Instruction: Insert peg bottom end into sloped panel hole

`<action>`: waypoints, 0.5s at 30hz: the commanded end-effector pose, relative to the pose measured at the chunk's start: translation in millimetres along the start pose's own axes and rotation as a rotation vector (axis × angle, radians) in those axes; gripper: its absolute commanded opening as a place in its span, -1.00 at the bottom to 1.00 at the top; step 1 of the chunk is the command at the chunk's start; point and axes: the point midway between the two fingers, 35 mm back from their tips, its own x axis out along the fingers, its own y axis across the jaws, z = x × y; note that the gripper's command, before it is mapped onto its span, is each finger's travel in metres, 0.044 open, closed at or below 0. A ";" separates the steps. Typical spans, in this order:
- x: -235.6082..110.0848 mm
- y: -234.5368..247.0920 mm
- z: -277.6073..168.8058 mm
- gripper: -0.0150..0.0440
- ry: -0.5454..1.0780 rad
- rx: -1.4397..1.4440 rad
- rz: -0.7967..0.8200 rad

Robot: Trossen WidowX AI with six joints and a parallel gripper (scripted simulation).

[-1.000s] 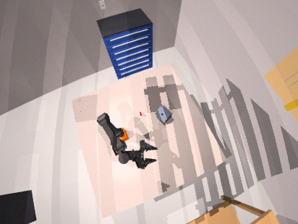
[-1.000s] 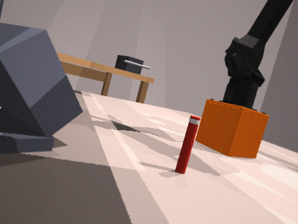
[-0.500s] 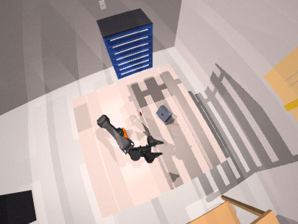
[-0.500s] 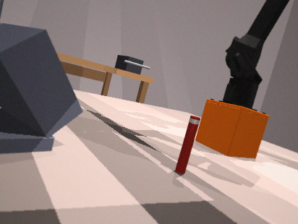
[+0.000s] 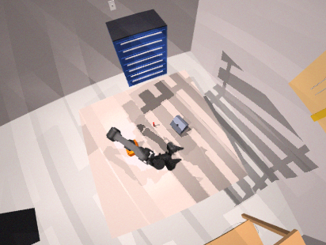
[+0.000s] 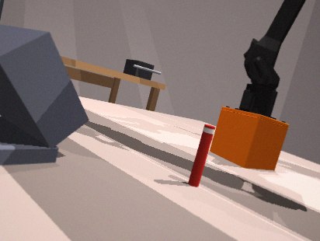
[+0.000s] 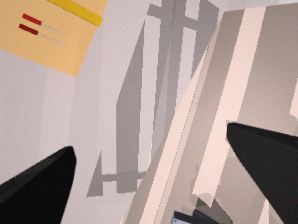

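Claw (image 5: 176,154) is spread wide with nothing between its fingers. I see the red peg (image 6: 201,155) standing upright on the surface (image 6: 116,186), untouched, between the arm's orange base (image 6: 250,137) and the grey sloped panel (image 5: 179,124). Claw is well apart from the peg.

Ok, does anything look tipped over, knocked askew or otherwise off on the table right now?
Nothing stands out. The red peg stands on its end on the table, apart from the sloped panel and the orange base. The tool is open, holds nothing, and is away from the peg.
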 end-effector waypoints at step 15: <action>48.5 6.5 -76.1 1.00 0.221 0.090 -0.049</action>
